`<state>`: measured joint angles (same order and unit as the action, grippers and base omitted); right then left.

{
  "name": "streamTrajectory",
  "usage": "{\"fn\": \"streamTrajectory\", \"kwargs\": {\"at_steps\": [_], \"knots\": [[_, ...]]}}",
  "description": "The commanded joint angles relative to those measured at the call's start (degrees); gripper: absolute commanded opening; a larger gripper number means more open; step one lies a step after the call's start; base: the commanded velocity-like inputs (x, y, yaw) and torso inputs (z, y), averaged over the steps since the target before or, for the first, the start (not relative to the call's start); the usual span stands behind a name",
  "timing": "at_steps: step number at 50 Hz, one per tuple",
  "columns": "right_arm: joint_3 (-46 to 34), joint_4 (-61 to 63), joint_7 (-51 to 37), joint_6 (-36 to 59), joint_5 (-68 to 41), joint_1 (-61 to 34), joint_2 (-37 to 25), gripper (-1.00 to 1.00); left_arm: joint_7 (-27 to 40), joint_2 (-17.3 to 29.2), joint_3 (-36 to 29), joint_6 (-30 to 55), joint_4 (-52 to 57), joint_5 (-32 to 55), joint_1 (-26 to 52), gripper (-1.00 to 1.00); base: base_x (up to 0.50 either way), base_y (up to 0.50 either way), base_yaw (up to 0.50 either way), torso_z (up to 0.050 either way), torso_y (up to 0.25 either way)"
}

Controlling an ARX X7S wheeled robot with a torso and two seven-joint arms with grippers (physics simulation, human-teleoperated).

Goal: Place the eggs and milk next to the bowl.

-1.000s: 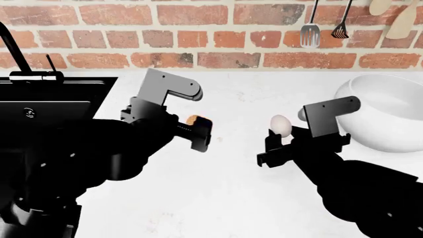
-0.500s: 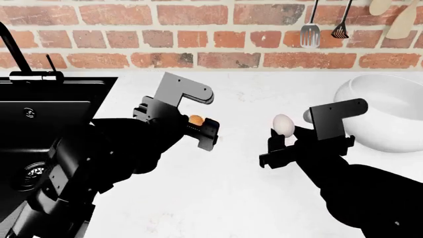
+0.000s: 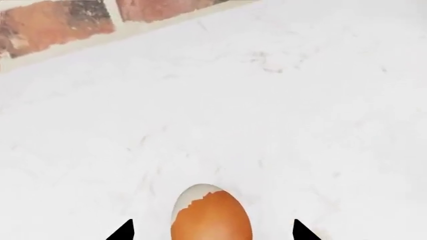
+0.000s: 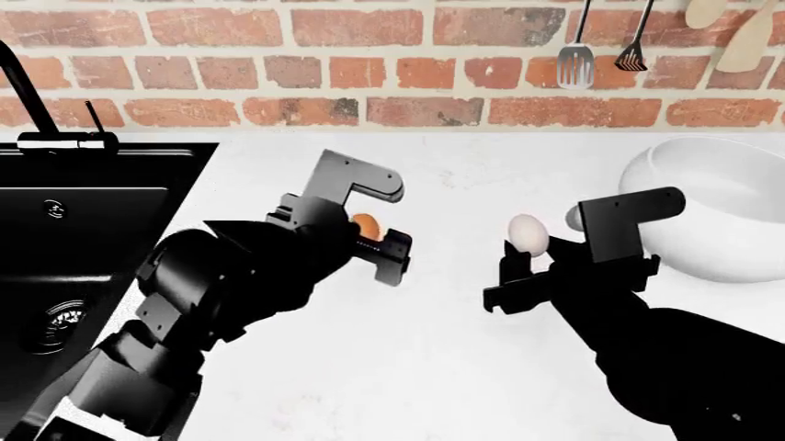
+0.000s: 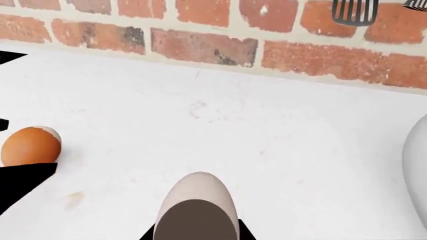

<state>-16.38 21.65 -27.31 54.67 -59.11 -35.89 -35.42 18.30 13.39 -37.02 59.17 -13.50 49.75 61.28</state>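
Note:
The orange-brown egg [image 4: 364,223] [image 3: 212,215] [image 5: 30,146] lies between the fingers of my left gripper [image 4: 368,231] [image 3: 212,232]. That gripper is open, with a clear gap to the egg on each side. My right gripper [image 4: 528,250] [image 5: 197,234] is shut on the pale egg [image 4: 528,233] [image 5: 199,200] and holds it above the white counter, left of the bowl. The big glossy white bowl [image 4: 723,197] [image 5: 419,170] stands at the right. The milk is out of view.
A black sink [image 4: 86,211] with a black faucet [image 4: 25,92] fills the left of the counter. A brick wall runs along the back, with a spatula [image 4: 576,60] and other utensils hanging at the upper right. White counter [image 4: 454,175] lies between the two grippers.
My left arm has swung to the right, and its jaws now reach further round the orange-brown egg, which stayed in place. My right gripper drifted slightly right with the pale egg.

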Motion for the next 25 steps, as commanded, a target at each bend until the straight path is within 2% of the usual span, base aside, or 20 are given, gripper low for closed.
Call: {"fn": "streamTrajectory", "kwargs": {"at_steps": [1,23,24,25], "knots": [[-0.3,-0.2,1.0,-0.6,0.7,0.3,0.1,-1.0,-1.5,-1.2,-1.6,-0.9,-4.1,-0.9,-0.3,1.0,0.0,0.0,0.0,0.0,0.0],[-0.1,0.5,0.8,-1.2,0.4,0.8,-0.3,-1.0,-1.8,-2.3,-3.7,-2.4,-9.0,-2.7,-0.9,1.0,0.0,0.0,0.0,0.0,0.0],[-0.1,0.4,0.9,-1.2,0.4,0.8,-0.3,-1.0,-1.7,-2.3,-3.7,-2.6,-8.9,-2.8,-0.9,-1.0,0.01,0.0,0.0,0.0,0.0],[-0.1,0.4,0.9,-1.2,0.4,0.8,-0.3,-1.0,-1.6,-2.2,-3.7,-2.7,-8.9,-2.9,-1.0,-1.0,0.0,0.0,0.0,0.0,0.0]]}}
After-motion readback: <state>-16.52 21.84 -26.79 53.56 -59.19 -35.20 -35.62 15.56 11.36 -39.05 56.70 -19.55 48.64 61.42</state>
